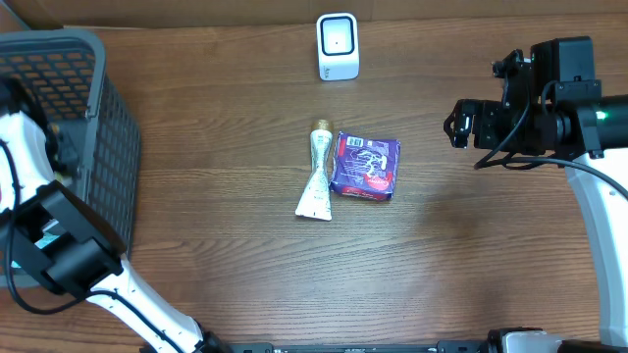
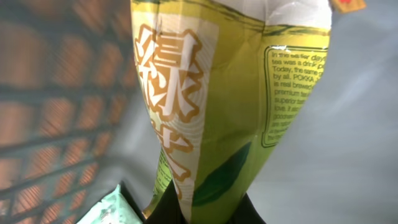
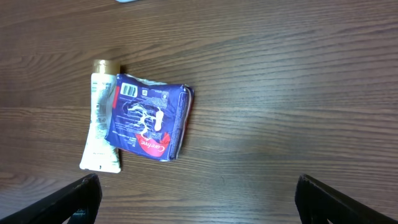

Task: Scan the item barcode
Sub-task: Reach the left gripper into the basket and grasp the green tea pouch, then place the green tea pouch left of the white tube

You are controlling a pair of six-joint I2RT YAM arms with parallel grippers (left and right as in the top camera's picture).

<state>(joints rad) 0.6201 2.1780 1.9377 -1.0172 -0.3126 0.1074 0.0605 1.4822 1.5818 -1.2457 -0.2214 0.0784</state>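
Item: glossy green-and-yellow soft tea pouch [image 2: 211, 93], filling the centre of the left wrist view, beside the mesh of the grey plastic basket [image 1: 108, 118] at the overhead frame's left edge.
Handling: probably light, floppy and slick; pinch a flat end and leave the printed panels clear.
Left gripper [image 2: 208, 210]: clamped on the pouch's end at frame bottom.
Right gripper [image 3: 199, 199]: jaws wide, holding nothing.
Scanner: small white box [image 1: 338, 46], upper centre.
Surface: dark brown wood-grain table [image 1: 245, 284]; cream tube [image 1: 317, 174] and purple packet [image 1: 365, 165] touching at centre.

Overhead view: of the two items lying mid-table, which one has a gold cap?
The slim white tube, whose gold cap points toward the white scanner. The purple packet beside it is flat and squarish, with no cap.
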